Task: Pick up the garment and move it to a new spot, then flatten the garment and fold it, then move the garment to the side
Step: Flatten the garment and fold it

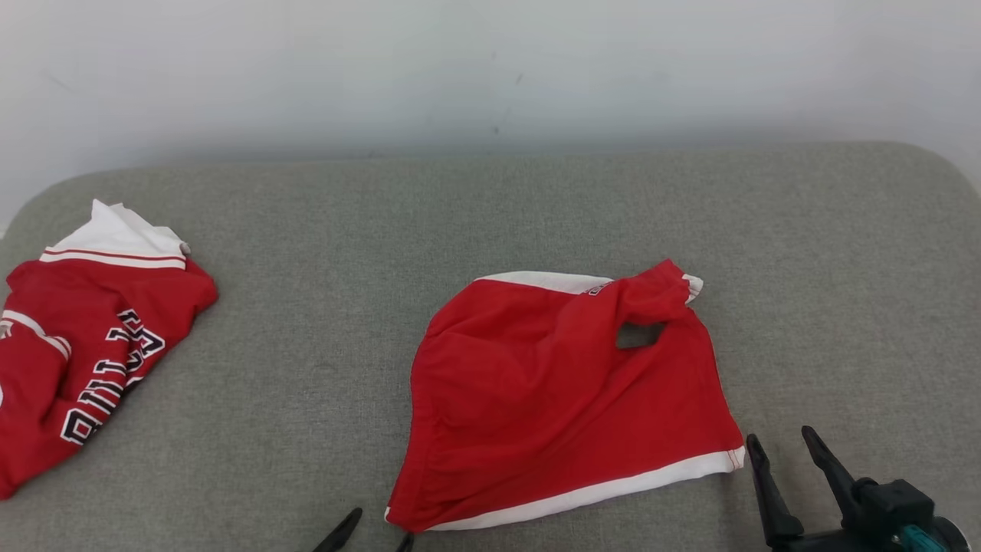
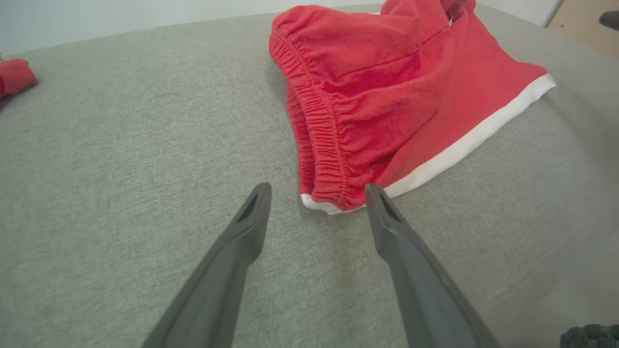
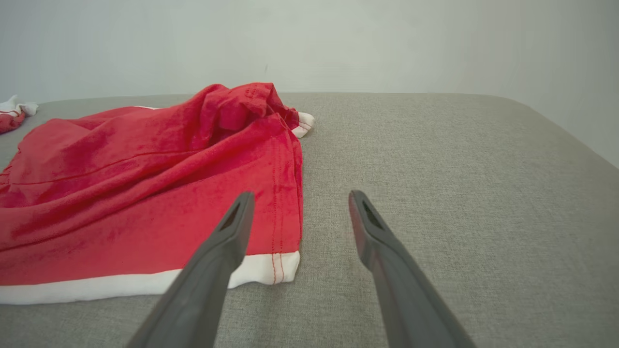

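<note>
Head view: the red shorts [image 1: 567, 391] lie crumpled near the middle of the grey padded top [image 1: 306, 230], with the white hem along the near side and one leg bunched at the far side. A red jersey [image 1: 84, 360] lies at the left edge, well apart from the shorts, with bare grey cloth between them. Behind both, open surface runs to the far edge at the pale wall [image 1: 490, 69]. The right gripper [image 1: 780, 435] stands just beside the hem's near right corner, fingers spread and holding nothing. The tips of the left gripper [image 1: 381, 529] show at the bottom edge, by the shorts' near left corner.

Left wrist view: the left gripper [image 2: 316, 186] is spread wide, and the gathered waistband corner of the shorts [image 2: 387, 87] lies between its tips. Whether they touch, I cannot tell. Bare surface stretches to the left.

Right wrist view: the right gripper [image 3: 301, 194] is spread above the hem corner of the shorts [image 3: 145, 193]. Open surface runs right to the rounded edge.
</note>
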You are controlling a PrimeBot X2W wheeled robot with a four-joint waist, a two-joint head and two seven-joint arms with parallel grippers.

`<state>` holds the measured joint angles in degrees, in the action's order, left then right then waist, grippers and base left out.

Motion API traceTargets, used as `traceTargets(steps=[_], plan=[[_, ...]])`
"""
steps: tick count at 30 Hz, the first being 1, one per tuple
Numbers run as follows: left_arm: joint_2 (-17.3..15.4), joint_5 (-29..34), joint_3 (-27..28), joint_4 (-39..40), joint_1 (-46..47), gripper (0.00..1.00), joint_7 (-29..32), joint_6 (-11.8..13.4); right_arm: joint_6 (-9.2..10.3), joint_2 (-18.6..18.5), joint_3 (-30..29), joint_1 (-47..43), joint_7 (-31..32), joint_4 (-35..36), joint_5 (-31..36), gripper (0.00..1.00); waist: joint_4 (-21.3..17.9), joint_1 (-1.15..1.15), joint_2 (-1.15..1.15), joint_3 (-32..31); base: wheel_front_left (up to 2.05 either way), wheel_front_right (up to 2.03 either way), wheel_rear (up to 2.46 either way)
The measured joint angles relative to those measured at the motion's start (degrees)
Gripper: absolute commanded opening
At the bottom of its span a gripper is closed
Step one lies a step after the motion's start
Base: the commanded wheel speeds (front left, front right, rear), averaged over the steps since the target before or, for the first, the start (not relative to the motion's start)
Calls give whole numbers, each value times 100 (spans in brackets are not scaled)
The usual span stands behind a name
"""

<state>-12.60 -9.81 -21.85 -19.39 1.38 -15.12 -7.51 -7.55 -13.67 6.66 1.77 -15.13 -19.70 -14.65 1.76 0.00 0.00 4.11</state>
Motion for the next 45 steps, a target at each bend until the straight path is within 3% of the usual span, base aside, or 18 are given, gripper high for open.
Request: traceTargets(steps=[10, 19, 20, 21, 22, 23, 24, 25, 30, 38, 45], plan=[[-309, -240, -925, -708, 816, 100, 0, 0, 0, 14, 434, 567, 0, -865, -97, 100, -48, 0, 0, 356, 0, 0, 0], [-346, -431, -1258, -992, 1178, 100, 0, 0, 0, 90, 750, 912, -1, -1510, -313, 100, -109, 0, 0, 489, 0, 0, 0], [-342, -450, -1291, -1023, 1200, 55, -1, 0, -1, 114, 783, 949, -1, -1605, -353, 100, -107, 1, 0, 486, 0, 0, 0], [-332, -478, -1319, -1048, 1220, 40, -1, 0, -1, 153, 809, 994, -1, -1708, -388, 100, -104, 1, 0, 483, 0, 0, 0], [-315, -523, -1333, -1072, 1229, 17, -1, 1, 0, 185, 849, 1045, -1, -1809, -421, 97, -99, 0, 0, 480, 0, 0, 0], [-298, -570, -1350, -1093, 1235, 0, -1, 1, -1, 208, 877, 1099, -3, -1903, -456, 49, -93, 0, 0, 478, 0, 0, 0], [-282, -619, -1371, -1123, 1240, 0, -1, 1, 0, 226, 905, 1159, -9, -1998, -521, 40, -90, 0, 0, 477, 0, 0, 0], [-266, -655, -1379, -1135, 1241, 0, -2, 0, 0, 243, 946, 1220, -11, -2078, -580, 0, -90, 0, 0, 477, 0, 0, 0], [-153, -816, -1249, -1020, 1215, 0, -1, -1, 0, 298, 1051, 1333, -1, -2008, -733, 0, -85, 1, 0, 426, 0, 0, 0], [-103, -1018, -728, -90, 1130, 0, -1, -2, 0, -32, 755, 1101, -1, -1058, -761, 0, -175, 0, 0, 295, 0, 0, 0], [-325, -1058, -833, 367, 2168, 0, -1, -2, 0, -353, 878, 1785, 0, -456, -988, 0, -287, 0, 0, 417, 0, 0, 0]])
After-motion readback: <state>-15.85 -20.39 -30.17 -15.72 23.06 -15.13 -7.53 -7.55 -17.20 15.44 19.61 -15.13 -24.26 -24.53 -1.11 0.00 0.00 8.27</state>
